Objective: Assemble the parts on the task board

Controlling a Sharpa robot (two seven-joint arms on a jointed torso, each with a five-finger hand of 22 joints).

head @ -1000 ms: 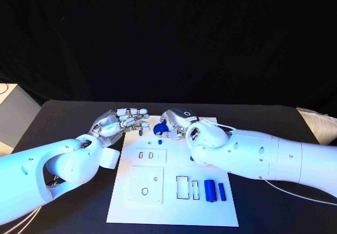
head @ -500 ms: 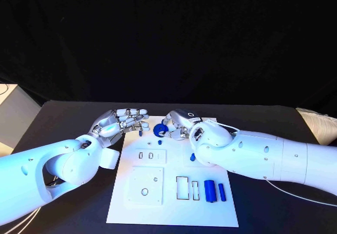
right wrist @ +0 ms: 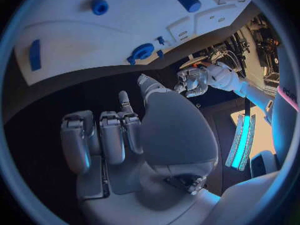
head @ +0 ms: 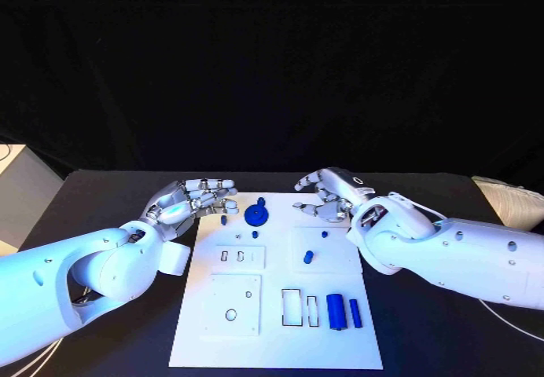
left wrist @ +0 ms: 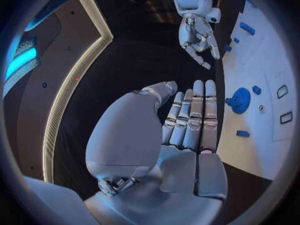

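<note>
Since a second ago: right robot hand (head: 326, 196) has let go of the blue round part (head: 256, 214) and drawn off to the right; the part now sits on the far end of the task board (head: 272, 345).

Item 1, task board: white plate on the black table (head: 102, 196), long side running near to far. Recesses: two small slots in a raised square left of centre; a larger square plate nearer, with two holes; two narrow rectangular cut-outs near centre, both unfilled.

Item 2, parts on the board: blue round part, far end; small blue piece (head: 255, 233) just nearer it; small blue pieces (head: 307, 256) right of centre; blue cylinder (head: 336, 310) and slim blue bar (head: 354, 312) side by side, near right, beside the cut-outs.

Item 3, left robot hand (head: 195, 198): at the board's far left corner, fingers extended and apart, holding nothing.

Item 4, right robot hand: above the board's far right corner, fingers loosely curled and apart, holding nothing.
</note>
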